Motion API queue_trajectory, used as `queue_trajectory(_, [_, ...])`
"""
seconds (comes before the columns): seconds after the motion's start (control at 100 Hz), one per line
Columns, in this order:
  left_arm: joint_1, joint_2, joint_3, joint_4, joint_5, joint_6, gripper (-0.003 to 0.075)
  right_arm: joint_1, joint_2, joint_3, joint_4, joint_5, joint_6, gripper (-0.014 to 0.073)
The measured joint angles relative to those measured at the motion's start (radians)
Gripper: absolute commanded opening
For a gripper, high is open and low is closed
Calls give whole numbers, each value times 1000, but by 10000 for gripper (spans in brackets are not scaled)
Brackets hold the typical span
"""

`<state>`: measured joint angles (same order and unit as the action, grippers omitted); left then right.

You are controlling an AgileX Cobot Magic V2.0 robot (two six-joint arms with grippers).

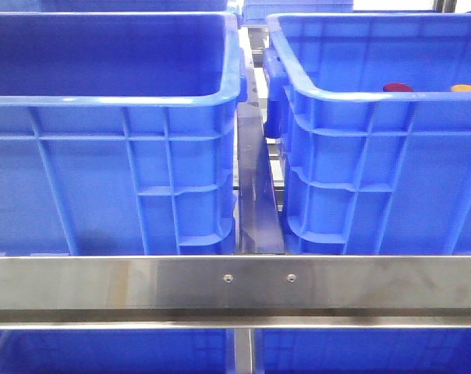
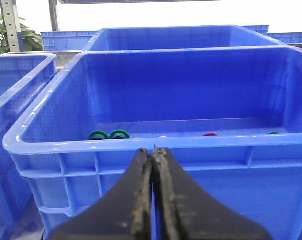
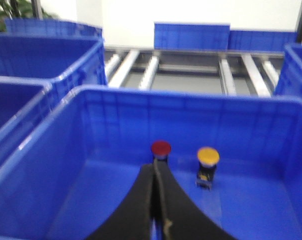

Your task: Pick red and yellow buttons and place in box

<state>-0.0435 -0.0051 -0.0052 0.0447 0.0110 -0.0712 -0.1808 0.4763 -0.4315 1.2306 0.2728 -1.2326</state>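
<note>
The red button [image 3: 161,148] and the yellow button [image 3: 208,156] stand upright side by side on the floor of a blue crate [image 3: 116,95]. In the front view their caps, the red button [image 1: 398,87] and the yellow button [image 1: 465,88], just top the right crate's rim [image 1: 360,97]. The twin crate on the left is the box [image 1: 111,100]. My right gripper [image 3: 155,165] is shut and empty, its tips well back from the red button. My left gripper [image 2: 153,150] is shut and empty, held outside the near wall of a blue crate [image 2: 141,142]. Neither gripper shows in the front view.
Green rings [image 2: 109,134] and a small red piece [image 2: 209,134] lie on the floor of the crate before my left gripper. More blue crates stand behind [image 2: 181,37] and beside [image 2: 16,90]. A steel rail [image 1: 235,280] crosses the front, and metal rollers [image 3: 191,70] run behind the buttons' crate.
</note>
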Motion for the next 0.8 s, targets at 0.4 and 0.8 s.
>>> queue_trajectory(0.4, [0, 0, 0, 0, 0, 0, -19, 33, -105, 2, -661, -49, 644, -68])
queue_trajectory(0.8, [0, 0, 0, 0, 0, 0, -19, 204, -258, 151, -1207, -234, 1200, -68])
